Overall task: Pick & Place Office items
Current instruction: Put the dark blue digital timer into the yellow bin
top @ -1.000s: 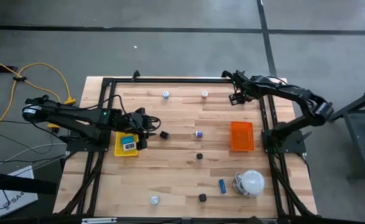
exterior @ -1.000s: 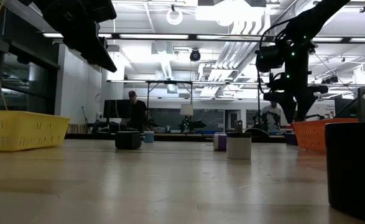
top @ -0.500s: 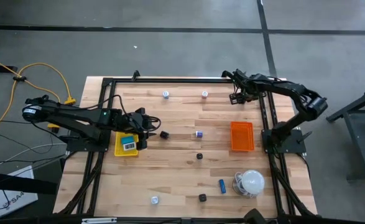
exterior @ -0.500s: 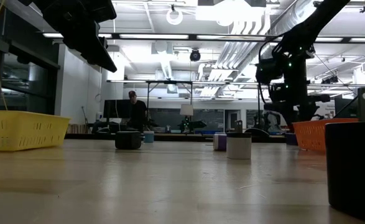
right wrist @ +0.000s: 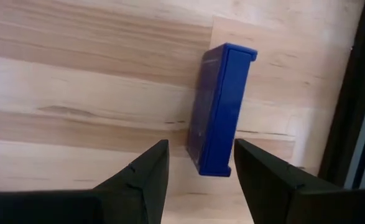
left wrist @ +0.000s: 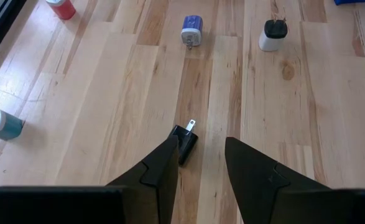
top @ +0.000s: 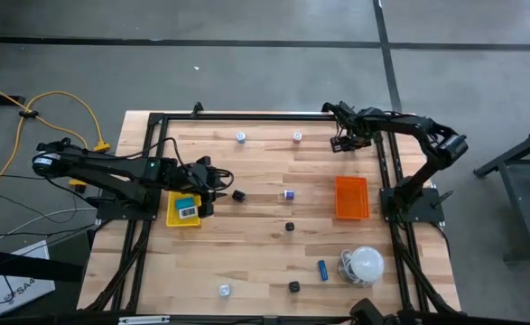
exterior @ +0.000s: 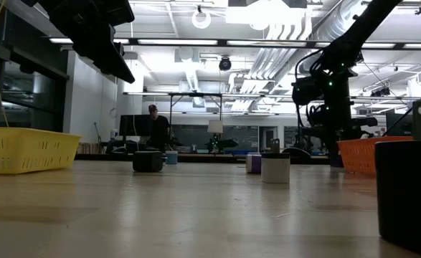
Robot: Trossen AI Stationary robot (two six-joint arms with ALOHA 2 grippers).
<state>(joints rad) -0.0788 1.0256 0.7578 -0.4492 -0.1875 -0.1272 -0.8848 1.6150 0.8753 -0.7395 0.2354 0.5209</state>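
Most office items lie scattered mid-frame; one sits in the yellow tray. Left gripper, fingers apart, hovers above a black plug. Right gripper, fingers apart, straddles a blue block upper right.

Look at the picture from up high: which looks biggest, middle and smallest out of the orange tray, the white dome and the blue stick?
1. orange tray, the largest.
2. white dome, a bit smaller than the tray.
3. blue stick, far smaller than either.

All three lie on the table, so nearness to the camera hardly changes this.
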